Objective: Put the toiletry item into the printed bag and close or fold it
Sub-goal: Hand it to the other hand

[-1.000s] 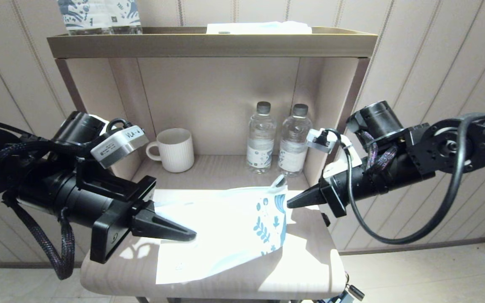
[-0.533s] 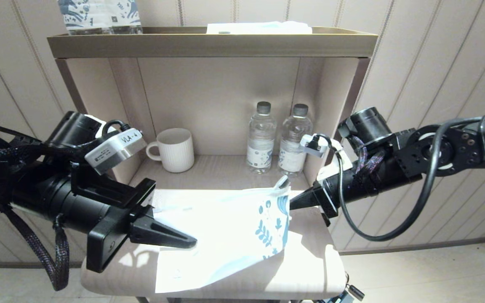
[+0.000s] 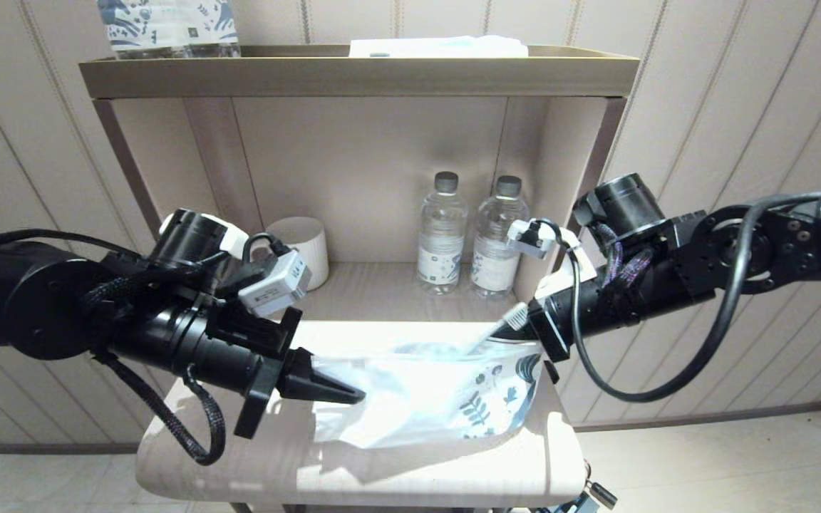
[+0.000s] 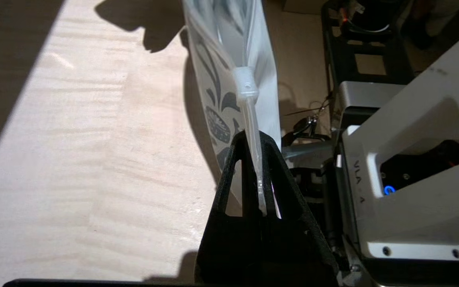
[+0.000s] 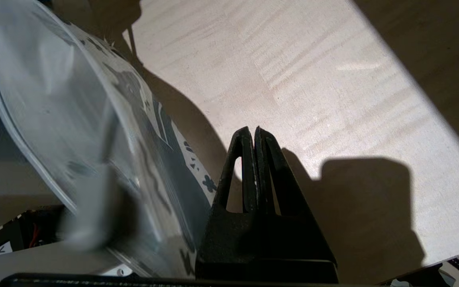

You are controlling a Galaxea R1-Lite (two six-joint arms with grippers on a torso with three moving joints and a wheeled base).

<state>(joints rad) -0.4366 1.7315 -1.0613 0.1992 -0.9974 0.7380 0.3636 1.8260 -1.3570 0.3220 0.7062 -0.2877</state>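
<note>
Jaws pressed together on both our grippers. Our left gripper [image 3: 350, 394] pinched the zip-style top strip of the printed bag [image 3: 446, 399] at its left end and held the bag off the table [image 3: 254, 470], stretched along the table's middle toward the right edge. Our right gripper [image 5: 253, 131] was closed, but we could not tell from any view whether anything lay between its jaws.

From the head view, the toothbrush [image 3: 492, 331] slanted out of the bag's upper right corner, its outer end right at the tip of our right arm; the lower part was lost among the bag's folds. Bare wood lay in front of the bag up to the table's front edge and toward the left front corner. Behind, toward the back edge under the shelf [image 3: 353, 75], stood two water bottles [image 3: 442, 235] and a white mug [image 3: 303, 249], the mug partly hidden by our left arm.

The left wrist view alone showed the zip slider [image 4: 246, 83] sitting on the strip just beyond our jaws. The right wrist view showed the bag's printed face beside our right jaws, with sunlit tabletop open on the other side.
</note>
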